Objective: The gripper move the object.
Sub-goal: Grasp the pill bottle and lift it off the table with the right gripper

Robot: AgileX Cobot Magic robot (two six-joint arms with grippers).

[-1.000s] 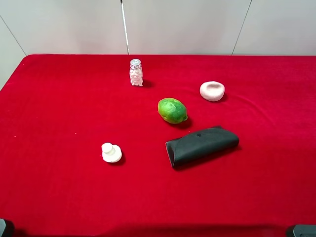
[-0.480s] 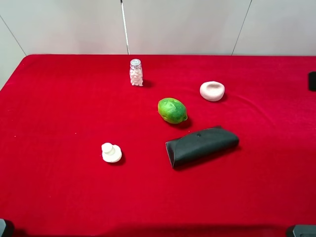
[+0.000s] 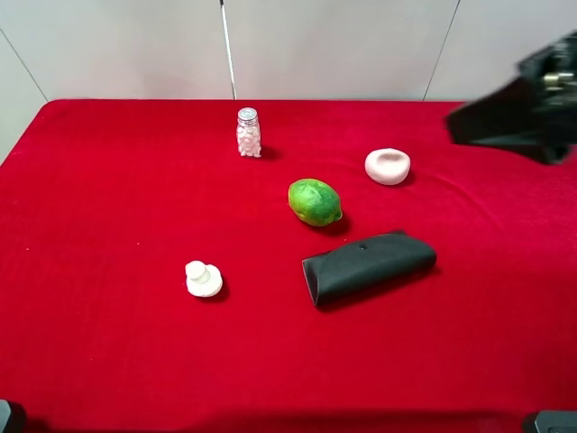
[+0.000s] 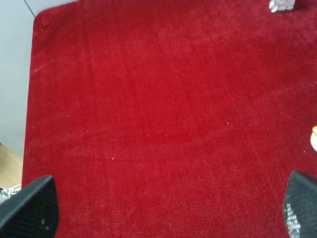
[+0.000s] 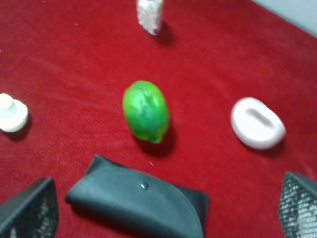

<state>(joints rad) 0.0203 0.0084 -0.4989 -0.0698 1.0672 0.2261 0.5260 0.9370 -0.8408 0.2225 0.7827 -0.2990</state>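
vs half a second ago: right arm (image 3: 516, 113) is now well into the overhead view at the far right, a blurred dark mass above the desk (image 3: 108, 207); back then only a sliver showed at that edge, and a second ago nothing. nothing on the desk has shifted. pill bottle (image 3: 248, 133) stands upright near the far edge, left of centre, behind and to the left of the green fruit (image 3: 315, 202), well apart from both end effectors. count as i see it: one pill bottle, one green fruit, one white knobbed lump (image 3: 204, 279) toward the near left, one pale bowl-shaped piece (image 3: 388, 166) right of the fruit, one black pouch (image 3: 368, 267) lying just in front of the fruit. two end effectors. right end effector (image 5: 164, 207) is released, fingers spread wide with nothing gripped; its wrist view shows the fruit, pouch and bowl piece under it, with the bottle blurred beyond them. left end effector (image 4: 166, 206) is also released, fingers wide apart over bare red cloth, holding nothing; only the bottle's base shows in its view.
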